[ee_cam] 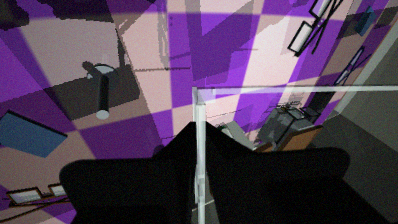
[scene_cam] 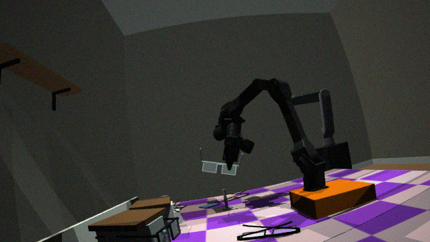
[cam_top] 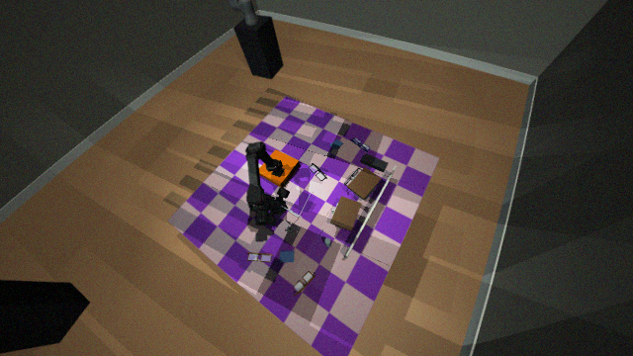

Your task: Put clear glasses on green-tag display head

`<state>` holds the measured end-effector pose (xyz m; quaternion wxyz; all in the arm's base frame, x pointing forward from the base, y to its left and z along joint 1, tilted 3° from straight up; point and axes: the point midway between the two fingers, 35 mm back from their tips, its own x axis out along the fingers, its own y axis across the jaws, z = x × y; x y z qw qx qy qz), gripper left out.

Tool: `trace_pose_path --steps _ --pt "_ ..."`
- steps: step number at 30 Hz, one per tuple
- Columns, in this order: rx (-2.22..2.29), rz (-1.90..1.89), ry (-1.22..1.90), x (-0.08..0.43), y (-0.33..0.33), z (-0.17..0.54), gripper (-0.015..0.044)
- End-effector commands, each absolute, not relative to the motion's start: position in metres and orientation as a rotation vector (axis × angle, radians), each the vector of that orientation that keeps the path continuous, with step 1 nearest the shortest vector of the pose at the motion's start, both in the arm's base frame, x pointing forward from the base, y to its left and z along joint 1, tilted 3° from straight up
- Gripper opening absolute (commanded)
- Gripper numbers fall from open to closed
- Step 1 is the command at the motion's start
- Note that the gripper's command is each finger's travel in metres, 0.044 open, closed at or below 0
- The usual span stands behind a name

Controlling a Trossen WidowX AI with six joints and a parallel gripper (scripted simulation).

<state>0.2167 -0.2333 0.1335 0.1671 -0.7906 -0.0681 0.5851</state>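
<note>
The clear glasses [scene_cam: 209,167] [ee_cam: 300,89] hang in the air, held at one lens side, with the temples pointing up in the exterior view. My gripper [scene_cam: 230,168] [ee_cam: 198,127] is shut on their clear frame. The two display heads have flat brown tops. One head [cam_top: 364,183] [scene_cam: 129,218] wears black glasses. The other head [cam_top: 346,214] [scene_cam: 151,202] [ee_cam: 237,134] has a bare face, and the held glasses are well away from it. I cannot make out a green tag on either head.
A pale rail [cam_top: 371,218] runs behind the heads. A small upright stand [scene_cam: 225,199] [ee_cam: 102,95] is on the checkered mat. Black glasses [cam_top: 317,172] [scene_cam: 269,232] lie near the orange base block [scene_cam: 339,186]. Brown glasses [cam_top: 259,257] lie beside a blue cloth [cam_top: 287,256] [ee_cam: 31,135].
</note>
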Motion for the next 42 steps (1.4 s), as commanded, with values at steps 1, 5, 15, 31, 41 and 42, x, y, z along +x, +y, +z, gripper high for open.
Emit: trace_pose_path --steps 1,5,15,31,41,42 --pt "-2.165 1.543 -0.059 0.208 -0.246 0.141 0.0" --pt "-2.057 1.413 0.07 0.197 -0.257 0.148 0.0" --pt "-1.761 1.08 0.32 0.165 -0.284 0.167 0.0" --pt "-1.617 0.935 0.406 0.147 -0.294 0.174 0.0" --pt "-1.617 0.935 0.406 0.147 -0.294 0.174 0.0" --pt "-1.617 0.935 0.406 0.147 -0.294 0.174 0.0"
